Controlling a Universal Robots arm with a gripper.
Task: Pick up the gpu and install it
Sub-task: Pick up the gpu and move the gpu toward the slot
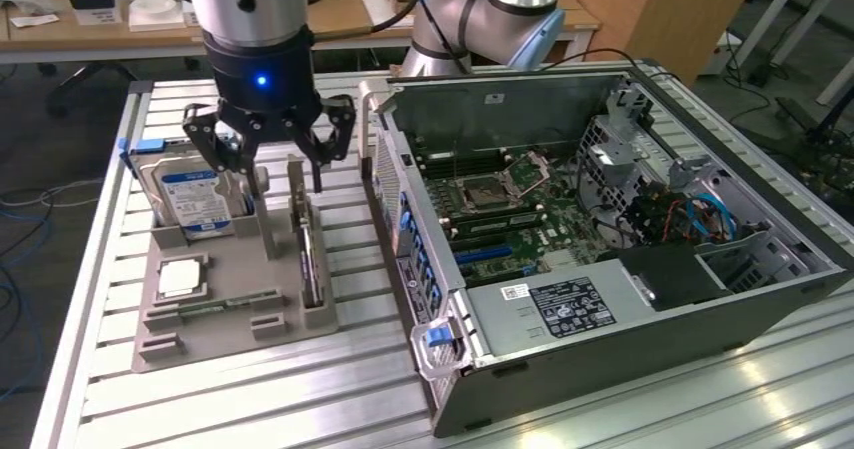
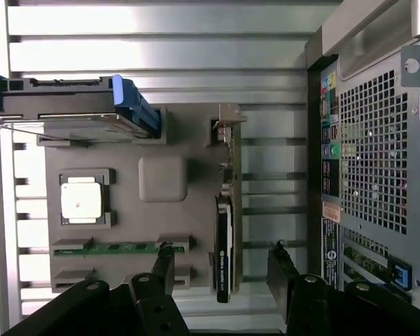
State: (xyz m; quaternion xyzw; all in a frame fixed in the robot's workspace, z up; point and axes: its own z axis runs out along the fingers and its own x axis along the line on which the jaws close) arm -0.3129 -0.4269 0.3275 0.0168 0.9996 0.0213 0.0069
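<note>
Exterior view: one gripper (image 1: 278, 181), wide open and empty, hangs over one tray (image 1: 220, 337) holding one gpu (image 1: 307, 261), one hard drive (image 1: 198, 201), one processor (image 1: 180, 279), one memory stick (image 1: 214, 307).

gpu (image 1: 307, 264) (image 2: 224, 245) upright (on edge) in tray (image 1: 220, 314) (image 2: 189, 224)

My jaws stand wide above the gpu (image 2: 224, 245), one to each side of it, with open air over its top edge. It stands on edge in the gray holder (image 1: 220, 319). On the exterior view's left the upright hard drive (image 1: 194, 197) crowds that side. On the right the computer case (image 1: 400, 199) wall rises near, with a strip of bare slatted surface (image 1: 358, 269) between.
</note>
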